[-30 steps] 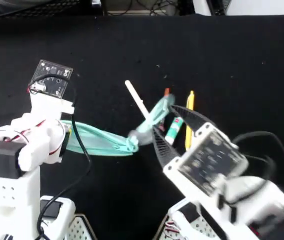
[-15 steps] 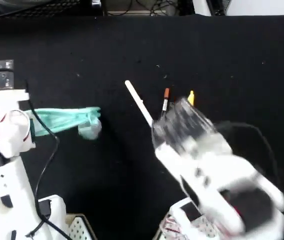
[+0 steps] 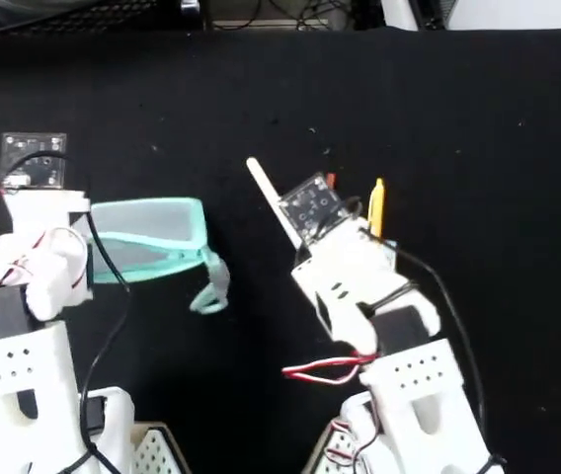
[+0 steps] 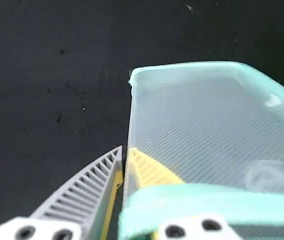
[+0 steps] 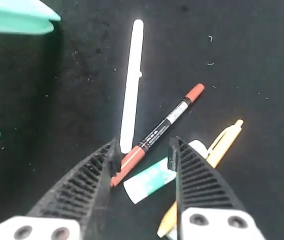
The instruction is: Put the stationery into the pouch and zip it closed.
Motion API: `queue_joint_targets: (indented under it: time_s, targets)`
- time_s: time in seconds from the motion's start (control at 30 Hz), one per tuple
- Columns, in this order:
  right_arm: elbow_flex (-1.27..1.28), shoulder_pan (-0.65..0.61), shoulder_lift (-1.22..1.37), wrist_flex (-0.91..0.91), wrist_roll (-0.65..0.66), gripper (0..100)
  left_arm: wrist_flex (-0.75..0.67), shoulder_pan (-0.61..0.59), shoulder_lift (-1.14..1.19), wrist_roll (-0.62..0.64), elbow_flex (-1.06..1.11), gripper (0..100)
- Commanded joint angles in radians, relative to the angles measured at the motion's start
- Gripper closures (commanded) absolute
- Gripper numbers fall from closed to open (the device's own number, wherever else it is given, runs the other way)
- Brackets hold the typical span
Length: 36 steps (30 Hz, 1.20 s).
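Flanking red pen: stick, tube

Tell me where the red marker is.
Right wrist view: the red marker lies between white stick and yellow pen, its end at the open right claw.

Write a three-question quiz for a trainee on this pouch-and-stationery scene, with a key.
1. True or false: the left tool is shut on the pouch.
2. Pick one. The right tool is: A. open; B. shut on the pouch; C. shut on a pencil.
3. Fill in: how many pieces lie loose outside the pouch?

Key
1. True. The pouch edge sits between its fingers.
2. A. Its fingers stand apart over the loose pieces.
3. Four: white stick, red pen, green-white tube, yellow pen.
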Motion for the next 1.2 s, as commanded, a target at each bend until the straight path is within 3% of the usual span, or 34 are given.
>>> queue_joint_targets:
  time_s: [0.0,0.13,0.4,0.6,0.83,1.17]
  targets:
    - [0.041,-0.012,0.064,-0.123,-0.025,83.2,-0.032,0.018,0.008,0.005,0.045,97]
    - [0.012,-0.012,0.249,-0.224,-0.06,83.2,-0.041,0.018,0.008,0.006,0.045,97]
    - [-0.154,-0.135,0.567,-0.236,-0.055,83.2,-0.098,0.018,0.008,0.005,0.051,97]
    - [-0.259,-0.118,0.73,-0.236,-0.055,83.0,-0.166,0.084,0.009,0.009,0.099,97]
    - [-0.257,-0.037,0.725,-0.23,-0.055,82.8,-0.259,0.197,0.009,0.012,0.208,97]
    - [-0.243,-0.029,0.788,-0.302,-0.054,82.8,-0.255,0.2,0.008,0.012,0.234,97]
